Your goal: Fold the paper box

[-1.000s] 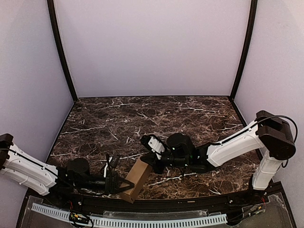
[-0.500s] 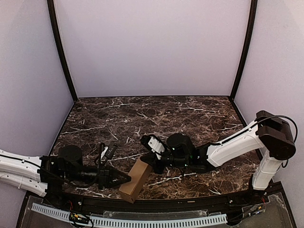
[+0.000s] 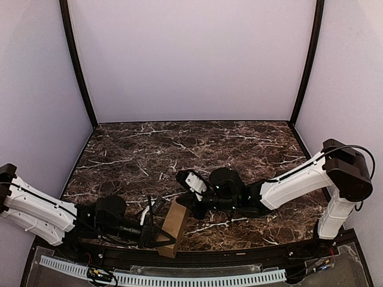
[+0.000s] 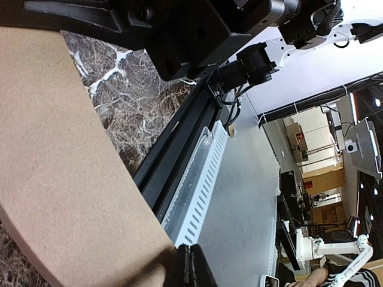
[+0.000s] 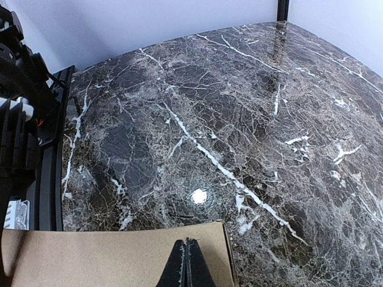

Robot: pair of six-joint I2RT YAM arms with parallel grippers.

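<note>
Tan cardboard: the paper box (image 3: 173, 226), closed up into a slim rectangular block, plain and unmarked.
Box place: on the dark, white-veined marble desk (image 3: 179, 149), close to its near edge and a little left of centre, between the 2 arms.
Box lie: in the overhead view its long side runs from the near edge up toward the far right. I cannot tell whether it rests flat or is tipped.
Left side: the left pincer (image 3: 169, 241) reaches in low from the left, and its tip is at the near end of the box.
Left state: clenched, the 2 fingers pressed together with nothing between them.
Left wrist view: the closed tips sit just beside the edge of the box's broad face. Whether they touch it cannot be told.
Right side: the right pincer (image 3: 181, 202) comes in from the right, and its tip is at the far end of the box.
Right state: clenched, fingers together and holding nothing.
Right wrist view: the closed tips overlap the box's top face close to one corner, with bare marble beyond.
Near edge: a black rail (image 3: 239, 256) with a white slotted strip (image 3: 179, 278) in front of it.
Surround: pale lilac walls (image 3: 191, 60) and 2 black posts (image 3: 76, 63) at the back corners.
</note>
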